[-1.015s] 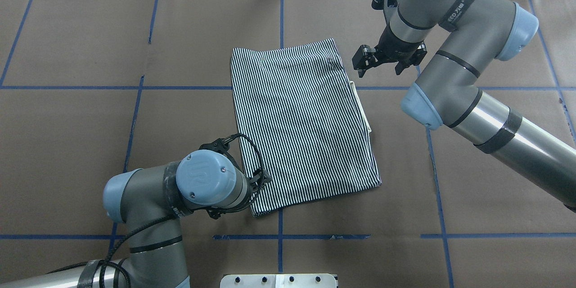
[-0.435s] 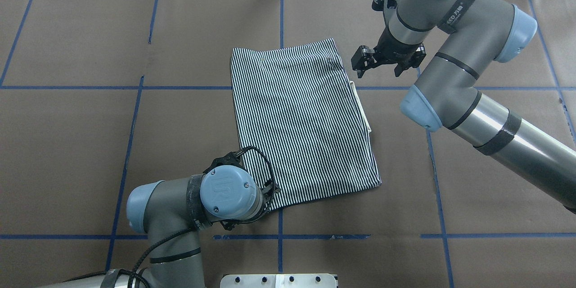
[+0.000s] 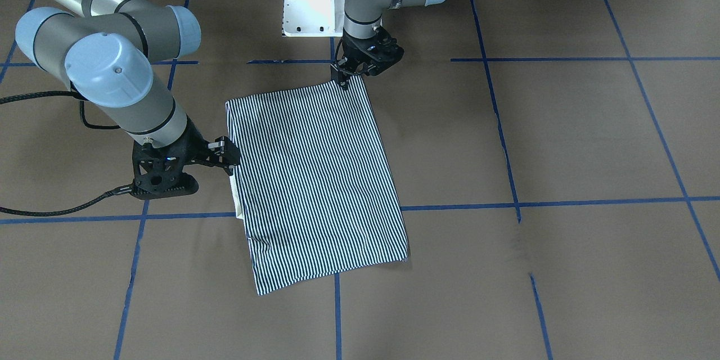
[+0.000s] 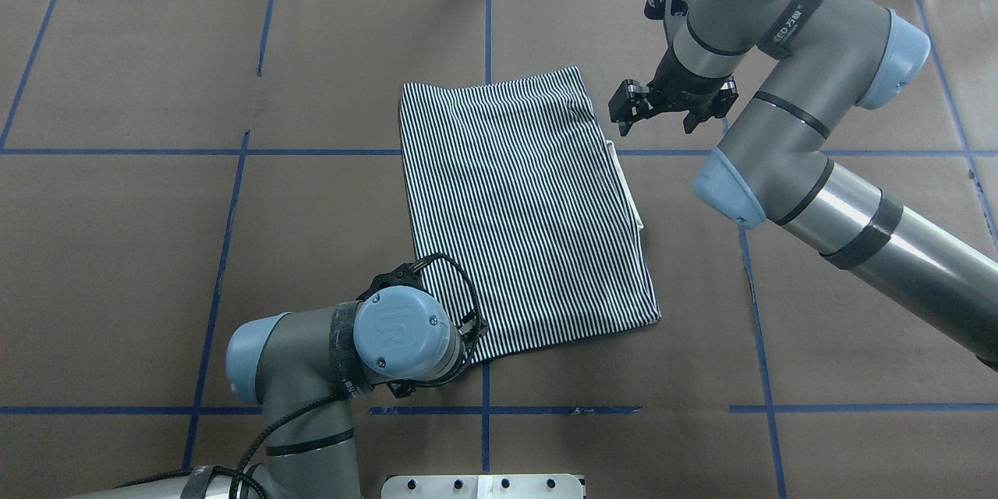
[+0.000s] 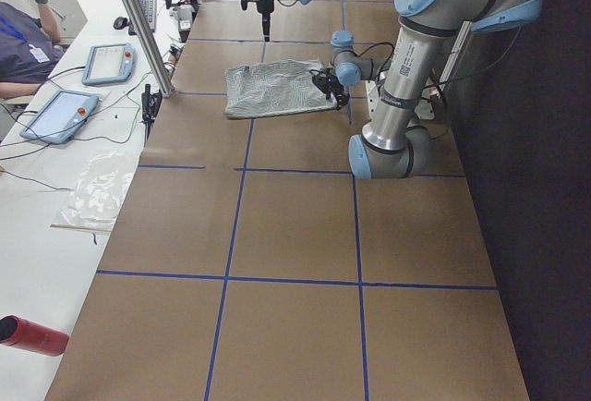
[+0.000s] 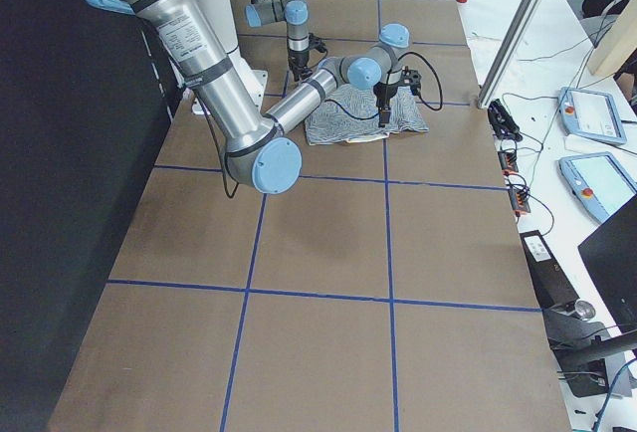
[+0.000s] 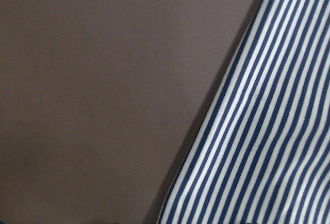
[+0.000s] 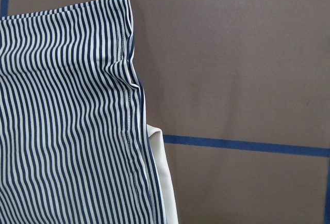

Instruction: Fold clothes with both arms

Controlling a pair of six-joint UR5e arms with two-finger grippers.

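Shirt (image 4: pixel 522 203) is lying just beside the right pincer (image 4: pixel 663 113), jaws apart; left pincer (image 3: pixel 357 67) is sitting at its corner, closure untellable.

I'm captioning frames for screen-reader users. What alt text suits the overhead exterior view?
A navy-and-white striped shirt, folded into a rectangle, lies flat on a brown table gridded with blue tape. The left arm bends over the shirt's near-left corner, while the right gripper, open, is beside the far-right corner. A cream strip pokes out along the right edge.
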